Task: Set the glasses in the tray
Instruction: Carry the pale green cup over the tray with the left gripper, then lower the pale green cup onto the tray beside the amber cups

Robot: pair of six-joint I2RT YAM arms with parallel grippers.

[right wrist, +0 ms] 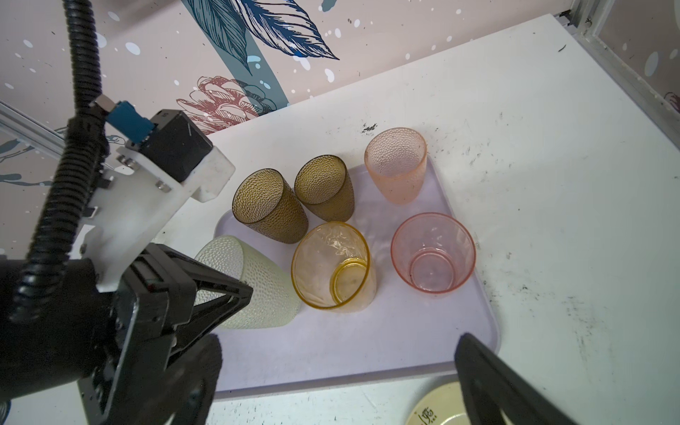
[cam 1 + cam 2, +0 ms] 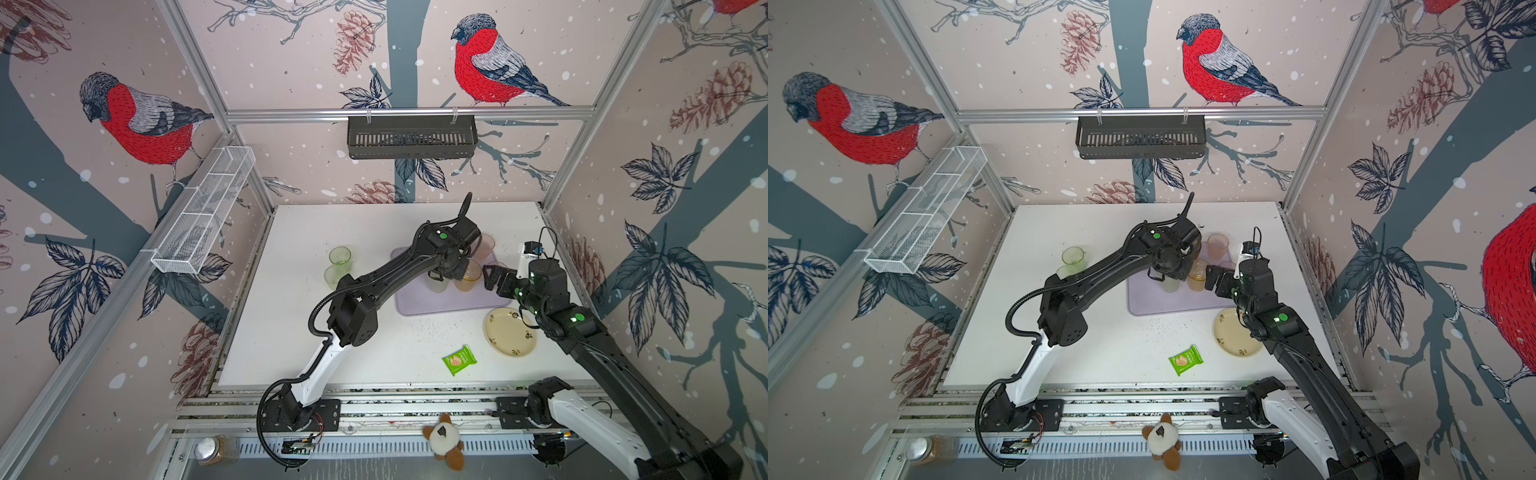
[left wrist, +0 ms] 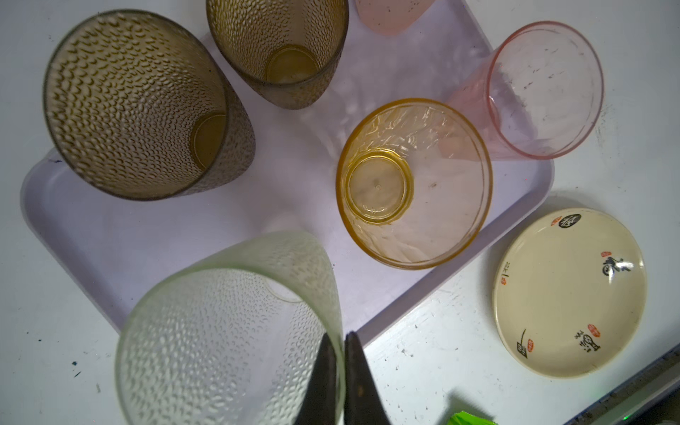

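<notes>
Glasses fill much of the lilac tray [image 2: 436, 307] at the centre of both top views, on a white table [image 2: 291, 332]. The left pincer [image 3: 340, 336] is clamped tight on the rim of the frosted glass [image 3: 228, 331], with one finger inside the wall and one outside. That glass leans over the tray's left half, and whether its base rests on the tray cannot be told.

The right pincer [image 2: 487, 277] hangs spread wide with nothing between its fingers. It is at the tray's right edge, just beside the amber glass [image 2: 469, 276].

Five glasses stand upright in the tray. The amber glass is mid-tray with the smooth pink glass [image 1: 432, 254] beside it. The brown glasses [image 1: 268, 204] stand side by side at the far side, and the dimpled pink glass [image 1: 397, 165] is at the far right corner.

The green glasses [image 2: 340, 258] remain on the table, well left of the tray. They are close together and partly hidden by the left arm.

A cream plate [image 2: 509, 332] lies just off the tray's lower right corner. A green packet [image 2: 459, 360] sits lower centre on the table.
</notes>
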